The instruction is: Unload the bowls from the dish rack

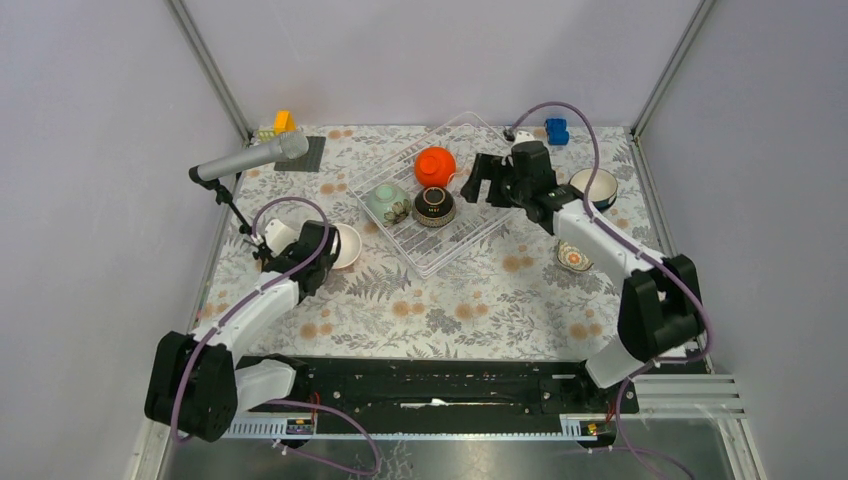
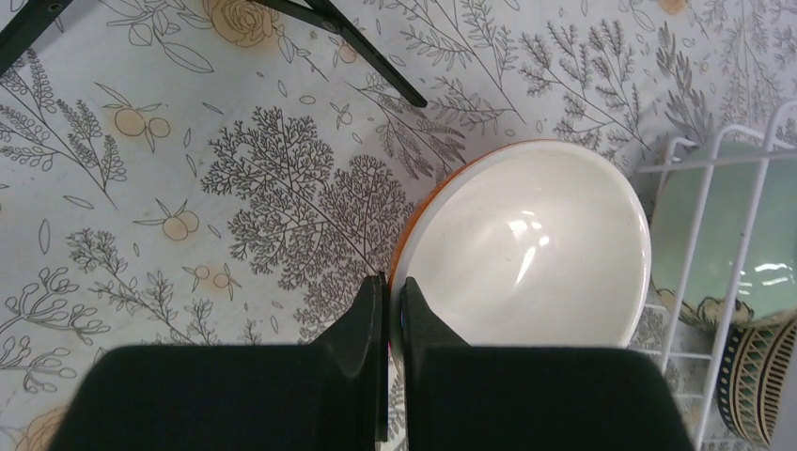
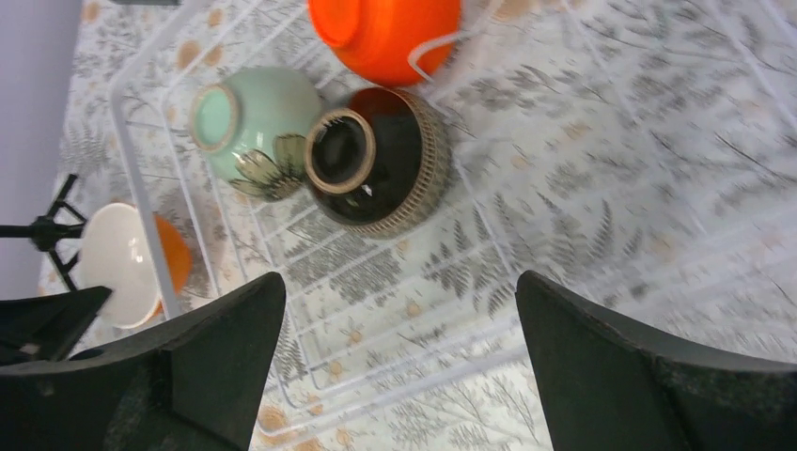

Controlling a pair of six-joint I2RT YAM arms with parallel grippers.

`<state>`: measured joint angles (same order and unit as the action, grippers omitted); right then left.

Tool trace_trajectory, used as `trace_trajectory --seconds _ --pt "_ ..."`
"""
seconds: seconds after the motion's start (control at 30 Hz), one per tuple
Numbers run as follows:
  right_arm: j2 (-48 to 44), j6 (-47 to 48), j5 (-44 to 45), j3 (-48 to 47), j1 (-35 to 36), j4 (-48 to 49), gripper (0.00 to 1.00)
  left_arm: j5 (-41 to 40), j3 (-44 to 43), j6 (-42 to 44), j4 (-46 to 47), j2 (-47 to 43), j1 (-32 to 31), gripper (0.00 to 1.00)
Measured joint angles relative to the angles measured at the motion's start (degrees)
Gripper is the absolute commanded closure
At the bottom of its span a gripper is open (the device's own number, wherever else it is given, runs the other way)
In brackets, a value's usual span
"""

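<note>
Over the floral tablecloth (image 1: 450, 300), the left gripper (image 2: 387, 291) is pinching the rim of a white-lined orange bowl (image 2: 526, 244) beside the white wire dish rack (image 1: 440, 262), likely setting it down, while the right gripper (image 3: 399, 282) is hovering spread wide near the racked dark brown patterned bowl (image 3: 376, 160).

Spread over the table: a pale tablecloth (image 1: 450, 310) printed with ferns and orange flowers. Standing near the left edge: a grey microphone (image 1: 250, 158) on a black tripod (image 1: 235, 205). Lying behind it: a dark mat (image 1: 303, 155), with an orange block (image 1: 284, 121) just beside. Near the far right corner: a blue block (image 1: 557, 131).
</note>
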<state>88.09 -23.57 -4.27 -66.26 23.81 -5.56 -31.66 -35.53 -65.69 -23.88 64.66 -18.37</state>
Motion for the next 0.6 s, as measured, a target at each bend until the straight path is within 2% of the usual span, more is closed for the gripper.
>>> trace_trajectory --seconds 0.2,0.27,0.5,0.6 --pt "14.16 0.59 -10.88 -12.85 -1.75 2.21 0.01 0.44 1.7 -0.11 5.25 2.38 0.87 1.0" --pt "17.86 1.33 -13.07 -16.39 -2.12 2.14 0.02 1.01 2.49 -0.07 7.17 2.64 0.87 0.97" --pt "30.97 6.03 -14.73 -33.66 -2.34 -1.92 0.05 2.36 3.3 0.52 10.58 4.04 0.9 0.95" --pt "34.86 7.45 -14.84 -38.29 -2.34 -2.95 0.07 2.73 3.61 0.52 11.39 4.22 0.98 0.95"
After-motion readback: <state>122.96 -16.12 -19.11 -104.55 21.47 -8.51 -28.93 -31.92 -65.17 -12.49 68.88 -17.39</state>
